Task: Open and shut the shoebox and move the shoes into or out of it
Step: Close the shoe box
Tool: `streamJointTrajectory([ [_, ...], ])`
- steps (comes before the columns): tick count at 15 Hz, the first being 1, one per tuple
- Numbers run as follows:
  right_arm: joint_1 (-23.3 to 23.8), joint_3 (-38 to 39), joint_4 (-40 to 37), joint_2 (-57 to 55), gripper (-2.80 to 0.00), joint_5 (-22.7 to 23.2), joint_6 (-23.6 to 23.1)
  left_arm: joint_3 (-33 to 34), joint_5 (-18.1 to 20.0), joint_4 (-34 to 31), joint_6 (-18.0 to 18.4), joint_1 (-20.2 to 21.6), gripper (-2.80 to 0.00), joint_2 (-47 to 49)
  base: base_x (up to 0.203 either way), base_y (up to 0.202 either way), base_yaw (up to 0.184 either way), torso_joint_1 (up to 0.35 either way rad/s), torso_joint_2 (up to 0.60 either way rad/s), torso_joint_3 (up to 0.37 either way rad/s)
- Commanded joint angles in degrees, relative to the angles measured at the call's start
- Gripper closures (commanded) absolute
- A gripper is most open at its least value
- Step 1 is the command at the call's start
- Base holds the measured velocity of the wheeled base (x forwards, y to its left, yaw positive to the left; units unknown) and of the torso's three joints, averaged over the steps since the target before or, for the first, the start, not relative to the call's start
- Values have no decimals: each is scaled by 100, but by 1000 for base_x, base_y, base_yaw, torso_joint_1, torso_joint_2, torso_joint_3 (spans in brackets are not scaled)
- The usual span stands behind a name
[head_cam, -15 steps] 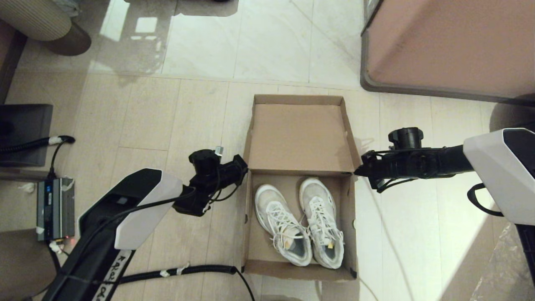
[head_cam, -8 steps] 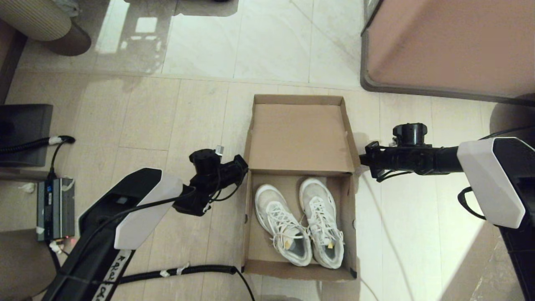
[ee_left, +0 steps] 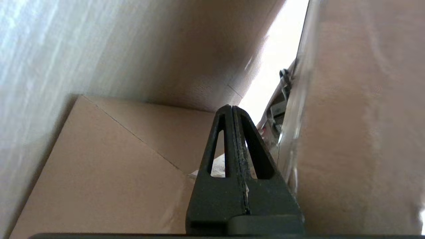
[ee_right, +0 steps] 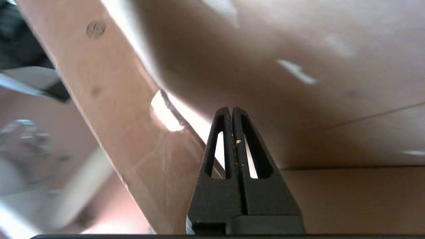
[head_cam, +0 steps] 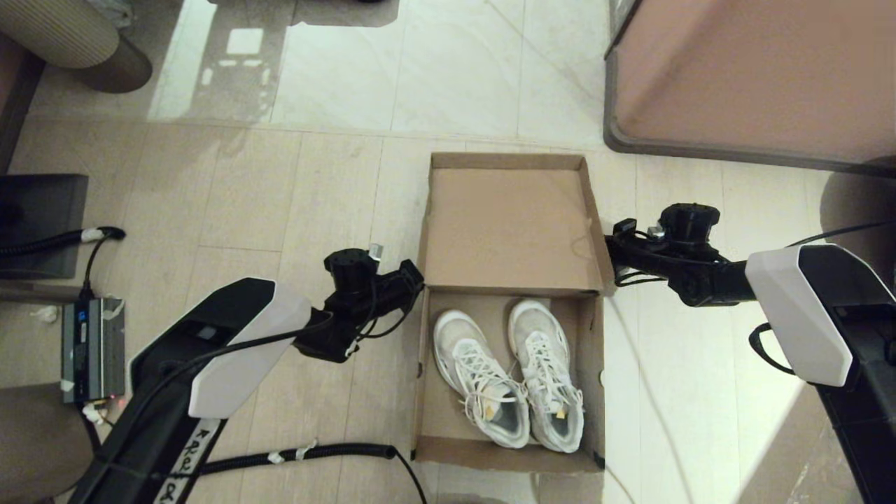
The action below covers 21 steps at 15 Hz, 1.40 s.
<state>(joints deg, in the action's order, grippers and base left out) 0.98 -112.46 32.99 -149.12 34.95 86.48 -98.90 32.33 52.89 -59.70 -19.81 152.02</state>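
The brown cardboard shoebox (head_cam: 422, 378) lies open on the floor, its lid (head_cam: 511, 224) tilted up behind the opening. Two white lace-up sneakers, the left one (head_cam: 483, 381) and the right one (head_cam: 547, 374), lie side by side inside, toes towards the lid. My left gripper (head_cam: 418, 276) is shut and empty, pressed against the box's left hinge corner; in the left wrist view the left gripper (ee_left: 231, 108) points at cardboard (ee_left: 99, 172). My right gripper (head_cam: 609, 250) is shut and empty, its tip at the lid's right edge; in the right wrist view the right gripper (ee_right: 231, 109) sits under the lid (ee_right: 298, 49).
A large pinkish-brown cabinet (head_cam: 756, 77) stands at the back right. A black cable (head_cam: 301, 453) runs along the floor near the box's front left corner. An electronics unit (head_cam: 92, 346) and a dark block (head_cam: 42, 224) sit at the far left.
The right arm swung back and its gripper slid along the lid's right edge. The lid tipped up and the box shifted slightly right. The left gripper followed a little right.
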Motion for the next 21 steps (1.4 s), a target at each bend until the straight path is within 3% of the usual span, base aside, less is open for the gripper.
streamJointTrajectory([
  [1, -21, 1, 371, -39, 0, 56, 589, 145, 21, 49, -33, -23, 0, -92, 0, 0, 0, 0, 0, 0],
  [4, 48, 13, 957, -88, 0, 835, 1234, 205, 28, 82, -3, -23, 0, -120, 0, 0, 0, 0, 0, 0],
  [13, 553, 6, 1669, 70, 0, 2978, 1991, 456, 19, 73, 81, 3, 0, -428, 0, 0, 0, 0, 0, 0],
  [17, 596, 3, 2437, 106, 0, 3357, 2688, 579, 19, 98, 81, 3, 0, -542, 0, 0, 0, 0, 0, 0],
  [21, 630, 12, 2493, 263, 0, 3862, 2725, 583, -83, 72, 82, 12, 0, -689, 0, 0, 0, 0, 0, 0],
])
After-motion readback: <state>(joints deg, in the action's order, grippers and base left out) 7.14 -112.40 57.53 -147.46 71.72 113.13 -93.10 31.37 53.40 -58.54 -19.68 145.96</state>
